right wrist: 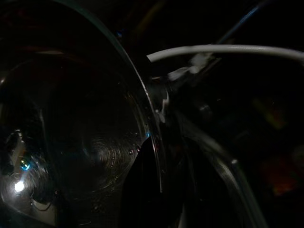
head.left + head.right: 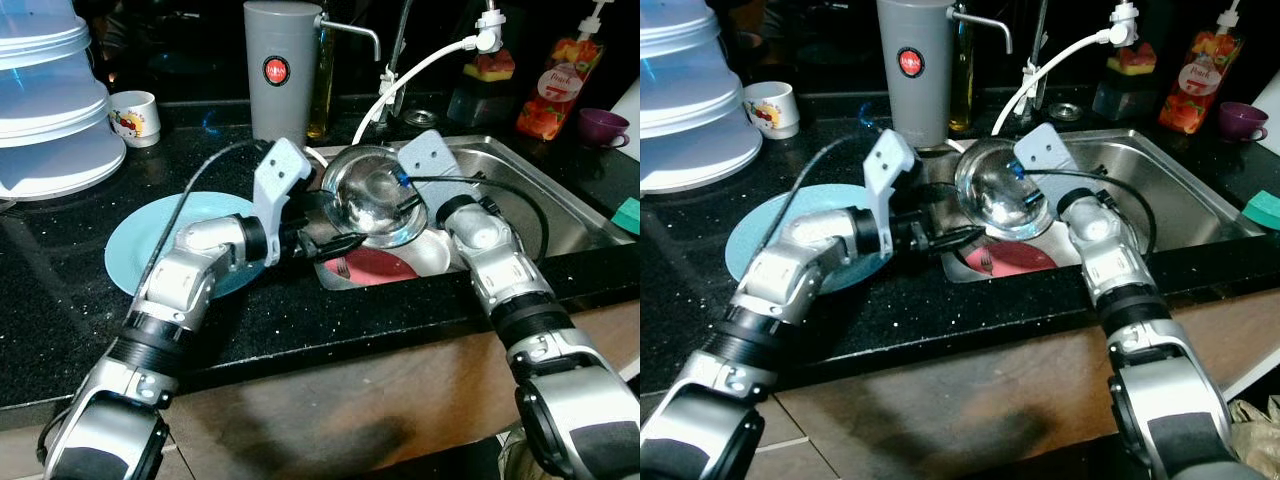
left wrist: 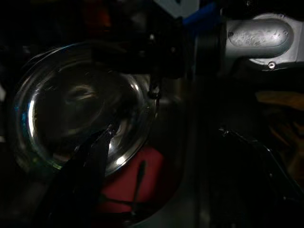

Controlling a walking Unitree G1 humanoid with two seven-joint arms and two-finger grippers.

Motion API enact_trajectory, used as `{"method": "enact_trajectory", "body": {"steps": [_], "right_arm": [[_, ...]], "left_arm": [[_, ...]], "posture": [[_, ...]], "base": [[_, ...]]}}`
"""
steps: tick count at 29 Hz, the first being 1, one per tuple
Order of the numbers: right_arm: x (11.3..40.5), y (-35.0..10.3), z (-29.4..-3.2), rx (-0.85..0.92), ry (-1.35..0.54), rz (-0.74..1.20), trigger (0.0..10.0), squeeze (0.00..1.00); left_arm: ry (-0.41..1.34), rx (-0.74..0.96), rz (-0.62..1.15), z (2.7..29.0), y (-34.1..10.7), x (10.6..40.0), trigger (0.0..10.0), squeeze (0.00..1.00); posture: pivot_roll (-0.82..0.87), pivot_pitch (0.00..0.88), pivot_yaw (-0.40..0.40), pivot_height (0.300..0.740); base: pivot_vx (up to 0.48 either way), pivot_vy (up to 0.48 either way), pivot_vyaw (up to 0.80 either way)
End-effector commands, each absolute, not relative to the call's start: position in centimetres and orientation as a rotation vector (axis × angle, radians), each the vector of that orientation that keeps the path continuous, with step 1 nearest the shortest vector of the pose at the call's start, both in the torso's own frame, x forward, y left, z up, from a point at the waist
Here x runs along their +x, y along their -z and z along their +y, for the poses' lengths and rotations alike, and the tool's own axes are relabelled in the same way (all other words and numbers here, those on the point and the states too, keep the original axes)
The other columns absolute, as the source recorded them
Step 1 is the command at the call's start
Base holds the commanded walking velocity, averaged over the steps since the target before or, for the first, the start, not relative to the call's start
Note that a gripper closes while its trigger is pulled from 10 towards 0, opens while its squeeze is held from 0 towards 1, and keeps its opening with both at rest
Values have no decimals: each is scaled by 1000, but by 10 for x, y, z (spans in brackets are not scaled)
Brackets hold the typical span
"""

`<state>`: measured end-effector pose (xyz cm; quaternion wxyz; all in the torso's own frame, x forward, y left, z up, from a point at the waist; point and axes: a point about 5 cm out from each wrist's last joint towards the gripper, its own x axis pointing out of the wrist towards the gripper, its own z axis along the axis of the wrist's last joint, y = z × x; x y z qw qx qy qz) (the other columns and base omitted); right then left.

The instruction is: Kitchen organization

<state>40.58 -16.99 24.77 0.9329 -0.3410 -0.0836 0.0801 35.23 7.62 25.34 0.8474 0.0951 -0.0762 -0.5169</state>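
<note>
Arms of silver reached forward from the near edge of the black speckled table [image 2: 300,320], both meeting at a steel bowl [image 2: 372,195] held tilted above the left end of the sink [image 2: 540,190]. The left gripper [image 2: 345,243] pointed across toward the bowl's lower rim, its black fingers [image 3: 90,156] spread wide open with one tip at the rim; they were not pinching the steel. The right gripper [image 2: 408,205] came in from the other side and was clamped on the bowl's rim, one finger [image 1: 142,185] lying along the inner face of the bowl in the right wrist view. Beneath the bowl, down in the sink, lay a red plate [image 2: 375,265] with a fork [image 2: 343,268] resting on it. Left of the sink a light blue plate [image 2: 140,245] sat flat on the table, partly covered by the left arm. Farther back stood a grey cylindrical canister [image 2: 282,70] with a red round label, a small printed cup [image 2: 135,117], stacked translucent containers [image 2: 45,90], a white hose [image 2: 420,70] by the faucet, a bottle with fruit pictures [image 2: 560,85] and a purple cup [image 2: 603,127].
</note>
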Motion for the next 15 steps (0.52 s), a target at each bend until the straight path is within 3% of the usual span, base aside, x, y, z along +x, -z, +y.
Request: {"method": "enact_trajectory", "body": {"steps": [1,7,15], "right_arm": [[405,-237,-166,-707,-212,-140,0,0],[402,-218,-154,-714,-317,-59,0,0],[400,-208,-147,-740,-384,-10,0,0]], "left_arm": [[1090,234,-119,74,-246,355,10000,0],[985,278,-27,79,-237,367,10000,0],[984,298,4,79,-232,368,10000,0]], "posture": [[3,98,-42,740],[6,98,-39,740],[6,97,-37,740]], "base": [[0,0,0],[0,0,0],[0,0,0]]}}
